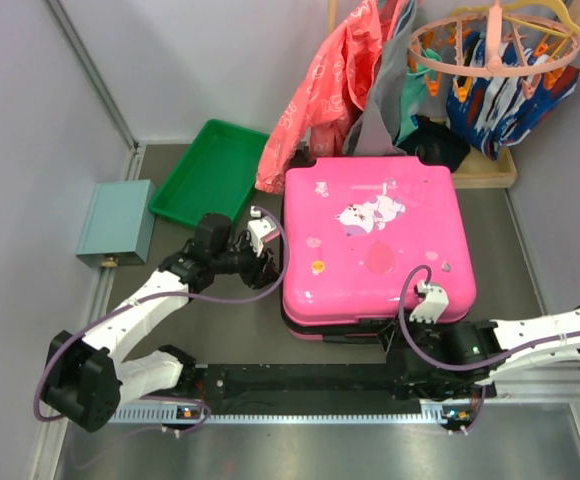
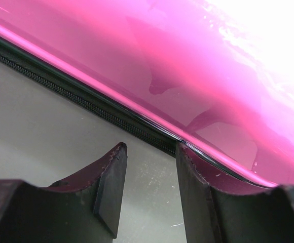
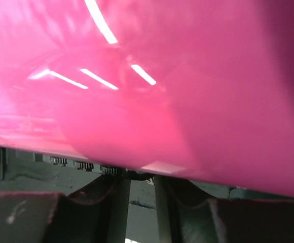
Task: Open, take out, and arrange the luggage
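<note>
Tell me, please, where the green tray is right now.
In the top view, the green tray lies at the back left, between the pale-teal box and the pink luggage.

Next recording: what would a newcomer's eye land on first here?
The large hot-pink hard-shell suitcase lies closed and flat mid-table, a white cartoon sticker on its lid. The left gripper sits at its left zipper seam, the right gripper at its near edge. Bright clothes hang behind it.
</note>
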Tool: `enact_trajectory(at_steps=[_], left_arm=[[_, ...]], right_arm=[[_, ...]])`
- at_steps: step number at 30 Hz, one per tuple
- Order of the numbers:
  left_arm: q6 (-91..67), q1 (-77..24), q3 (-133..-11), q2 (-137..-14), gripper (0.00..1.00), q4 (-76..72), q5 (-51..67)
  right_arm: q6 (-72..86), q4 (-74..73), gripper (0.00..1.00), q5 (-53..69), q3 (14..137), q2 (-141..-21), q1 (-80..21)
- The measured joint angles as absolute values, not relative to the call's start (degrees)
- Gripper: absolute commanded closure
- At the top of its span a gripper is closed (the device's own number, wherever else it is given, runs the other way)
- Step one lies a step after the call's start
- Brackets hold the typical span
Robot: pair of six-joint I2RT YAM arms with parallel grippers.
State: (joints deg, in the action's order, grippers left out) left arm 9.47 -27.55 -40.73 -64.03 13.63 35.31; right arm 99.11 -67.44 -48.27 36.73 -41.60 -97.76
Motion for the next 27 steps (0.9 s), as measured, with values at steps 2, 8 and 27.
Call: enact_trajectory(at_steps=[2, 8, 27], left_arm=[[9.47, -27.55, -40.73, -64.03, 0.51, 13.63, 35.29], [9.50, -27.59, -40.91, -64.20, 0.51, 13.76, 35.20], [9.74, -28.47, -41.15, -65.80, 0.51, 11.60, 32.29]], right_arm=[[97.93, -66.76, 0.80, -48.71, 35.97, -39.57, -97.86], [97.06, -66.24, 0.85, -48.77, 35.66, -38.54, -97.89], [84.31, -61.52, 1.00, -47.72, 39.70, -53.80, -96.49]])
